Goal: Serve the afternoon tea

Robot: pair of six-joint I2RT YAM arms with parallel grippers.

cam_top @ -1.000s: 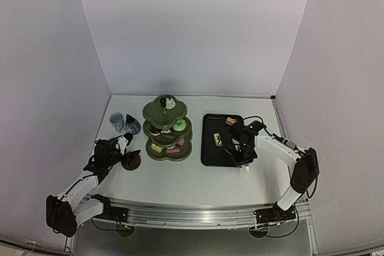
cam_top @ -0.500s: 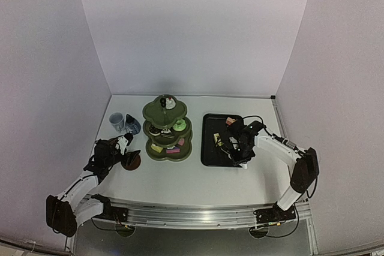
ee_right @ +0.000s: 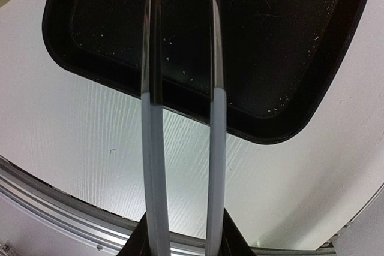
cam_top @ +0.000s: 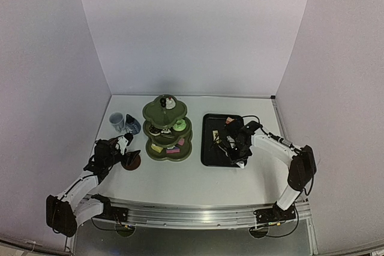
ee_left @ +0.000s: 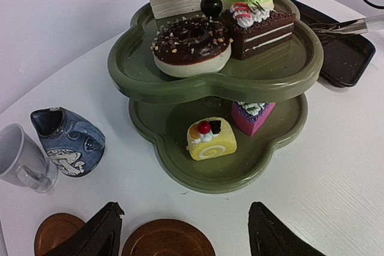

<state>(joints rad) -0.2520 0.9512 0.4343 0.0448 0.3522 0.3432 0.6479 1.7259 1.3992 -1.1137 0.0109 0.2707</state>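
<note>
R side first: right gripper [ee_right: 183,239] is narrow, pinched on the tongs [ee_right: 150,148]. The blades run straight out ahead of it, long axis across the black tray [ee_right: 270,40]. No cake shows between the blades in the wrist view, and the tips run out of frame, so can't tell if they've caught one. From above, a small yellowish cake [cam_top: 216,137] sits on the tray's left part, right by the tong end. Key relation: the green stand [ee_left: 282,79], several cakes on its tiers, lies to that gripper's left, just beside the tray, w/ the tong tips pointing its way. So I'd judge the carry is a short sweep left, right arm by far the nearer. L side: left gripper [ee_left: 186,235] has jaws wide, nothing in them, hovering over a brown saucer [ee_left: 150,245]. The blue pot [ee_left: 69,142] & pale cup [ee_left: 21,160] are near, left of the stand.
</note>
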